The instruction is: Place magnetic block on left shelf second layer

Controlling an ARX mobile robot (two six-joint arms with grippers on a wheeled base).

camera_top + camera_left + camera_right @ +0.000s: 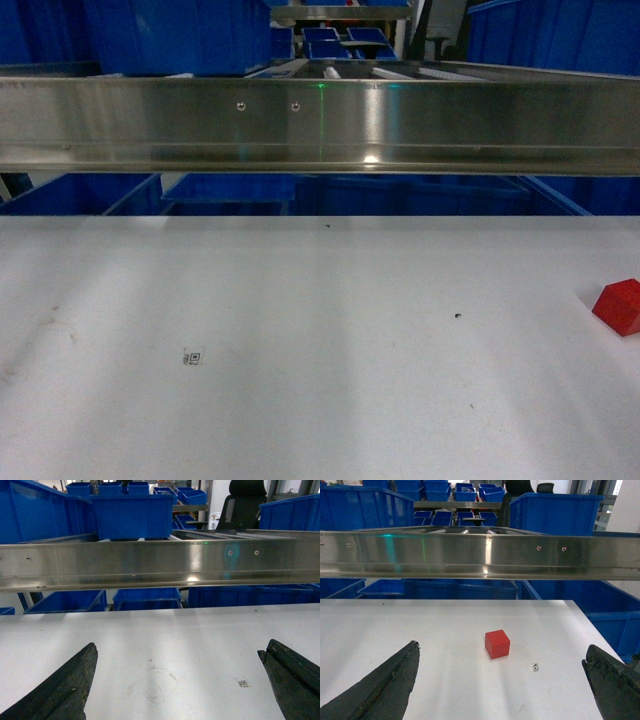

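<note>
The magnetic block [620, 305] is a small red cube lying on the white table [300, 330] at the far right edge of the head view. In the right wrist view the magnetic block [497, 644] rests on the table ahead of my right gripper [502, 649], which is open, and the block is apart from both fingers. My left gripper [179, 649] is open over bare table with nothing between its fingers. A shiny steel rack beam [320, 120] runs across behind the table. I cannot tell which level is the left shelf second layer. Neither gripper shows in the head view.
Large blue bins [132, 515] stand on the rack above the beam, and more blue bins [67, 601] sit below it. The table's right edge [600, 630] drops off beside a blue bin [615, 615]. A small printed tag [193, 357] lies on the table.
</note>
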